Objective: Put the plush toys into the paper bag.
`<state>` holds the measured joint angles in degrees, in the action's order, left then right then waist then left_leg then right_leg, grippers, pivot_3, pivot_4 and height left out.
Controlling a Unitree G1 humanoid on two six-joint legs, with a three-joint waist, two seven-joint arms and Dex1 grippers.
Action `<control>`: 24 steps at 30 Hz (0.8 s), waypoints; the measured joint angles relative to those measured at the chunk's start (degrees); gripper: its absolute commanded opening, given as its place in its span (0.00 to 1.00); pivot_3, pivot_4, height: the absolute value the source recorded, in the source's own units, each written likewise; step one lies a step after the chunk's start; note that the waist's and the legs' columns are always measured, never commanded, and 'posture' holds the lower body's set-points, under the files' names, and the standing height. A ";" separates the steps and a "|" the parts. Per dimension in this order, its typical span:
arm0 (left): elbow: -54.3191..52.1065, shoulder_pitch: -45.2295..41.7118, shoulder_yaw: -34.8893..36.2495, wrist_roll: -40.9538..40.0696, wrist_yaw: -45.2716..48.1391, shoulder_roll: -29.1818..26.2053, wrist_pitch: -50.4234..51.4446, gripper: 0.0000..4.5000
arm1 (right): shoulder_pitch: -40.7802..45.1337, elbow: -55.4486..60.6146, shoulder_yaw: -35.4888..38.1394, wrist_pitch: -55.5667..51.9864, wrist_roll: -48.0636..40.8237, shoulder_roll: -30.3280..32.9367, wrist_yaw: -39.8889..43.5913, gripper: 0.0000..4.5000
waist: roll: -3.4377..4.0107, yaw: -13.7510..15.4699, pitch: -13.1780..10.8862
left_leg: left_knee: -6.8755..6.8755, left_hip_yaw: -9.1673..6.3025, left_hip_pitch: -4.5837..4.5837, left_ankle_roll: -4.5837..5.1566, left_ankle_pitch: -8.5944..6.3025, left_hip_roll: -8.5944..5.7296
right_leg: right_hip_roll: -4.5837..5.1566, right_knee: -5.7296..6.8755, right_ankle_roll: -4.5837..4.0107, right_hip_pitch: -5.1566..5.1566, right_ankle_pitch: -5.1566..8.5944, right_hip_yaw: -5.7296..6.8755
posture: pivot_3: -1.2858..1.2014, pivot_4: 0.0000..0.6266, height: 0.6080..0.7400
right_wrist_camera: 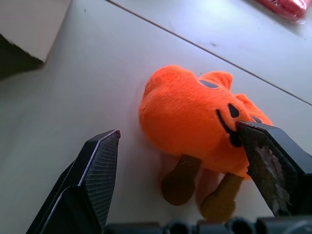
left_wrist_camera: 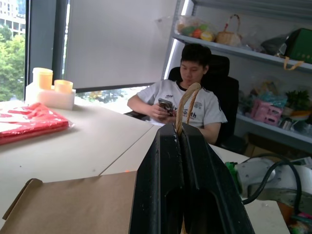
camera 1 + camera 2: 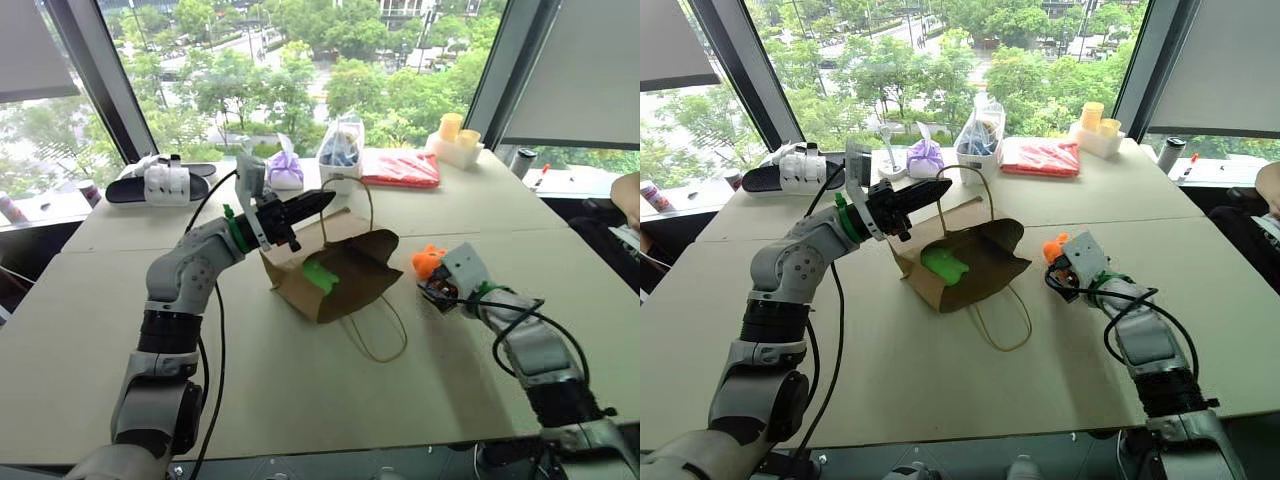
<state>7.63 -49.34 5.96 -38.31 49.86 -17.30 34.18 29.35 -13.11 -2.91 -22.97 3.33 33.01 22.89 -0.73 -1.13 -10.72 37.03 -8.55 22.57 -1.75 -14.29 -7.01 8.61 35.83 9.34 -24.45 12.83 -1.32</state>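
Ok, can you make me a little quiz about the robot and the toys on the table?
1. True or false: the green toy is already inside the paper bag.
2. Which gripper is pinching the bag's handle: left or right?
3. Fill in: the open right gripper is around the ___ pumpkin toy.

Key: 1 true. 2 the left gripper, shut on the cord. 3 orange.

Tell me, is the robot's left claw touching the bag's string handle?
Touching. The left wrist view shows the left gripper shut with the handle pinched between its fingers.
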 measured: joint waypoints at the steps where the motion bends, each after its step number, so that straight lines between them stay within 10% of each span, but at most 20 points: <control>1: -0.12 0.19 0.03 0.05 -0.15 -0.05 0.00 0.00 | 1.99 -3.67 -0.84 2.76 1.33 -0.12 -1.20 0.91 | -0.01 0.01 0.00 | 0.01 0.01 -0.01 0.00 0.00 0.00 | 0.00 0.00 0.00 0.01 0.00 0.00 | 0.52 0.24 1.00; 7: -1.70 1.10 0.06 0.15 -0.84 -0.27 0.00 0.00 | 7.70 -17.01 -0.85 11.58 3.33 -3.05 -6.58 0.86 | -0.02 0.07 0.01 | 0.01 0.05 -0.02 -0.01 0.00 0.02 | -0.01 -0.04 0.00 0.02 0.00 -0.04 | 0.52 0.24 1.00; 16: -1.80 1.59 0.04 0.18 -1.63 0.02 -0.04 0.00 | 8.25 -17.98 1.50 12.18 2.62 -4.73 -7.66 0.01 | -0.02 0.01 0.00 | -0.01 0.08 -0.03 0.00 0.00 0.02 | -0.02 -0.04 0.00 0.01 0.00 -0.06 | 0.52 0.24 1.00; 24: -1.10 1.15 0.25 0.26 -1.60 0.14 -0.29 0.00 | -8.97 30.61 6.54 -12.20 -9.15 2.12 5.13 0.01 | 0.07 0.50 -0.01 | 0.02 -0.08 0.20 0.18 -0.12 0.02 | 0.02 -0.25 0.03 -0.10 0.00 -0.06 | 0.52 0.24 1.00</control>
<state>6.54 -48.19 6.21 -38.05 48.26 -17.16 33.89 20.38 17.49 3.64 -35.17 -5.82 35.13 28.03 -0.66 -0.64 -10.72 37.06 -8.63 22.77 -1.57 -14.41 -6.98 8.63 35.58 9.37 -24.54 12.83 -1.37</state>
